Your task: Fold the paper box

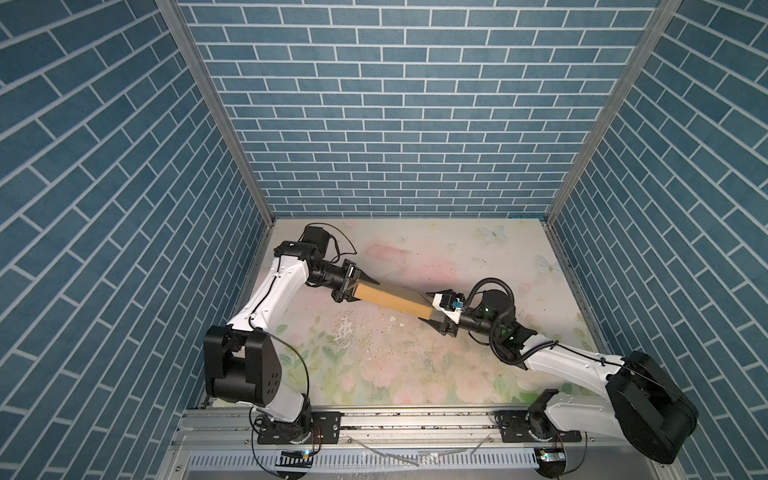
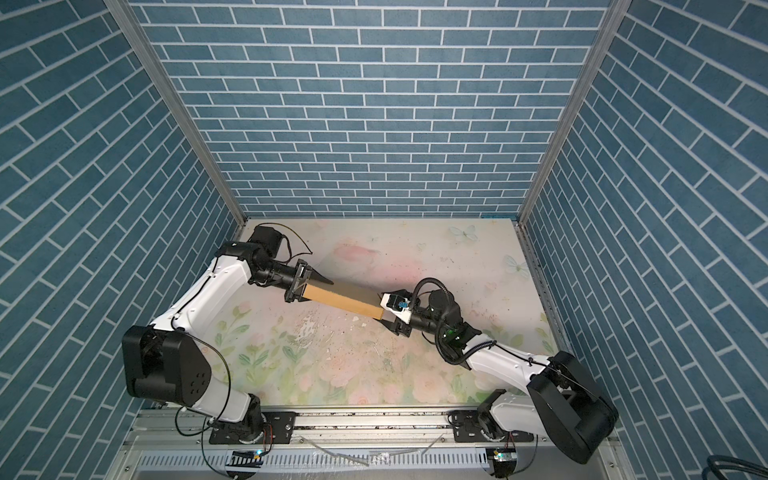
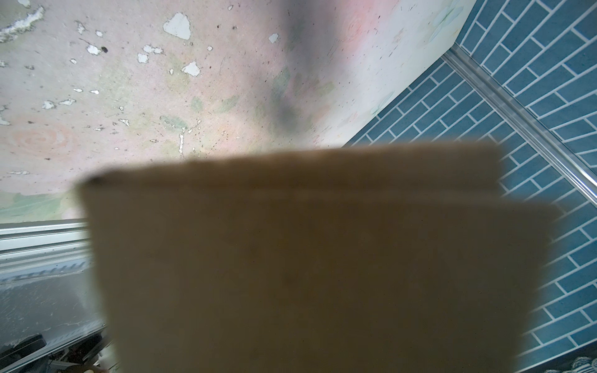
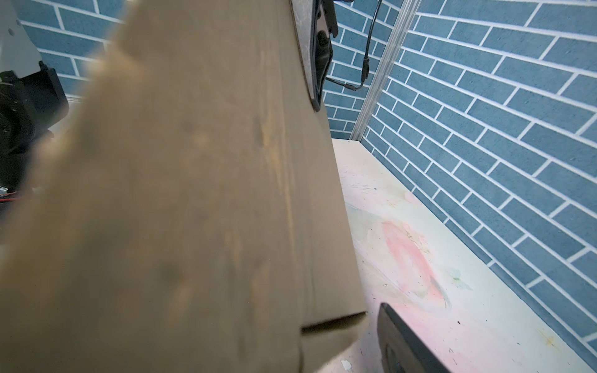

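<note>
Top views both show left fingers point(image 1: 365, 279) and right fingers point(image 1: 443, 293) each grasping the paper box point(image 1: 390, 301).

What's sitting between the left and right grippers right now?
Only the paper box, spanning from the left gripper to the right gripper; this shows in both top views.

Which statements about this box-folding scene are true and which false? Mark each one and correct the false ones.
1. The paper box sits between the left gripper and the right gripper. True.
2. The paper box lies spread out as a flat sheet. False: in both top views it shows edge-on, as a narrow brown slab.
3. The table carries a pale floral print. True.
4. The walls are plain white. False: they have a blue brick pattern.
</note>
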Controlling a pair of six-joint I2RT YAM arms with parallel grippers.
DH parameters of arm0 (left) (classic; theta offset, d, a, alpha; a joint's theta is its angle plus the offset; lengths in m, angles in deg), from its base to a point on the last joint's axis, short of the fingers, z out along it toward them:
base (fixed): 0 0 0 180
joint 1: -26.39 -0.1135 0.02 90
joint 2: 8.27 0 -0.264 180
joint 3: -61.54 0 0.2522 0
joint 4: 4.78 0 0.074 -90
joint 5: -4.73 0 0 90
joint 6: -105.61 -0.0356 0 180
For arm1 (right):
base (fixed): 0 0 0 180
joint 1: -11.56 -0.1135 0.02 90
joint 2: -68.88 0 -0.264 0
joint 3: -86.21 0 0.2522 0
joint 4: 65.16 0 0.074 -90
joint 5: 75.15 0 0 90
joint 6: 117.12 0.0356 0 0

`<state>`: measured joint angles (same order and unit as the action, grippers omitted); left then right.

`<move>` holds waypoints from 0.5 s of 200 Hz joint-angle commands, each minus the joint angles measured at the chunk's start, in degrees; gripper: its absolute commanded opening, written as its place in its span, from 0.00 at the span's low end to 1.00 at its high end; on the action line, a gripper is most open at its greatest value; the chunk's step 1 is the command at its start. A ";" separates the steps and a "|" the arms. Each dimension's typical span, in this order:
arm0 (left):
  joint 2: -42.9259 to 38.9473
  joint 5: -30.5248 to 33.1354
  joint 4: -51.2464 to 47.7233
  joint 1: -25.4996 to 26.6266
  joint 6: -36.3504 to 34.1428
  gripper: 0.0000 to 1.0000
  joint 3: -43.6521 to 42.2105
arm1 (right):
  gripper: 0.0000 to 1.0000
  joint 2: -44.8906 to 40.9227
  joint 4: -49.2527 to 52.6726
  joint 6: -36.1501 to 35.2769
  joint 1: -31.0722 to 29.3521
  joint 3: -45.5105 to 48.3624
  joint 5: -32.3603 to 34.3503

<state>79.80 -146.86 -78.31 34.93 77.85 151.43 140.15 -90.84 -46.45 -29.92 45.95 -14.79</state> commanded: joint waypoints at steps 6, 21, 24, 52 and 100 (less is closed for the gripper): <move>-1.08 -0.05 -1.89 0.08 -1.15 0.03 0.15 | 0.68 -0.02 -2.36 -0.58 -0.19 -3.01 -1.98; -1.24 0.15 -1.87 0.08 -1.15 0.03 -0.32 | 0.68 -1.14 -2.00 -0.70 -0.23 -2.86 -2.07; -1.24 0.15 -1.85 0.08 -1.18 0.03 -0.44 | 0.68 -1.50 -1.75 -0.71 -0.19 -2.85 -2.16; -0.86 0.12 -1.26 0.08 -1.07 0.03 -0.47 | 0.69 -4.46 0.17 -0.79 -0.30 -2.46 -2.52; -0.35 0.39 -1.14 0.08 -1.15 0.02 -0.36 | 0.69 -5.28 1.12 -0.70 -0.36 -2.47 -2.92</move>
<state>79.80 -147.27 -78.42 34.93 77.76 151.43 135.60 -89.24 -46.48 -30.01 45.82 -16.28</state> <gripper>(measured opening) 0.413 0.685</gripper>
